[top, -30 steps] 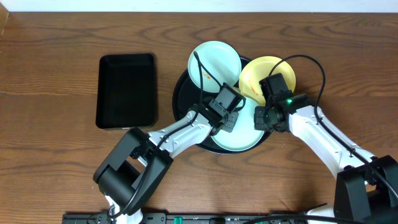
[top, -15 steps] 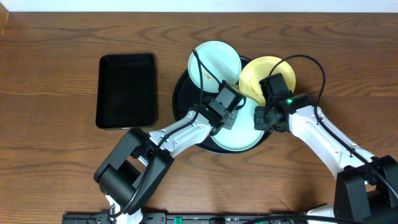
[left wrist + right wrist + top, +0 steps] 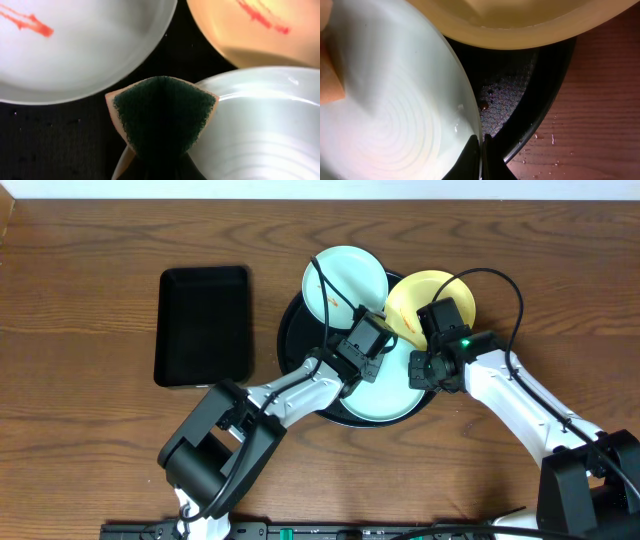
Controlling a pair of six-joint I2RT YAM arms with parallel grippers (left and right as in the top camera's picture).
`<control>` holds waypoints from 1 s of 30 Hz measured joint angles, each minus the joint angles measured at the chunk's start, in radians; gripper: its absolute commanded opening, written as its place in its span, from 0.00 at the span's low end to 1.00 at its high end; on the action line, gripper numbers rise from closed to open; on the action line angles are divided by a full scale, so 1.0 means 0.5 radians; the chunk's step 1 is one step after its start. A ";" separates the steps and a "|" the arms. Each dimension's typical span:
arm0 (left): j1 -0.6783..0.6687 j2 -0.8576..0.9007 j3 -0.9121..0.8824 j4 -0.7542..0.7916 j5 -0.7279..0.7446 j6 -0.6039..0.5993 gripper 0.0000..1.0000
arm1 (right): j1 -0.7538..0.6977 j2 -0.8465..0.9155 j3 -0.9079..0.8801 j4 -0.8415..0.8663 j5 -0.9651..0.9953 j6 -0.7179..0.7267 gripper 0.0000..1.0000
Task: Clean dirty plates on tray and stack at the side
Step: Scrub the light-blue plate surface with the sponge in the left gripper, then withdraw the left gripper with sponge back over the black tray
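Observation:
Three plates sit on the round black tray (image 3: 292, 330). A mint-blue plate (image 3: 345, 280) with an orange streak lies at the back, a yellow plate (image 3: 432, 302) with a red streak at the right, and a second mint-blue plate (image 3: 385, 395) at the front. My left gripper (image 3: 368, 358) is shut on a folded sponge (image 3: 162, 115), green scrub side out, at the front plate's rim (image 3: 260, 120). My right gripper (image 3: 481, 160) is shut on the front plate's right rim (image 3: 395, 110). The yellow plate (image 3: 520, 20) overhangs the tray (image 3: 540, 110).
A smaller black rectangular tray (image 3: 203, 323) lies on the wooden table to the left. Water droplets dot the wood (image 3: 600, 130) beside the round tray's rim.
My left arm has shifted slightly; the sponge stays near the front plate's left part. My right arm holds still on the plate's rim.

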 measured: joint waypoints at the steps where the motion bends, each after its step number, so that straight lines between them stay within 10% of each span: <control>1: 0.000 0.002 0.000 0.010 -0.004 0.002 0.08 | 0.000 0.000 0.000 0.000 0.000 0.000 0.01; 18: 0.017 -0.201 -0.039 0.510 -0.313 0.212 0.08 | 0.000 0.000 0.000 0.008 -0.008 0.000 0.01; 30: 0.461 -1.246 -0.032 -0.397 -0.323 0.170 0.08 | 0.000 -0.027 0.256 -0.082 0.010 -0.043 0.01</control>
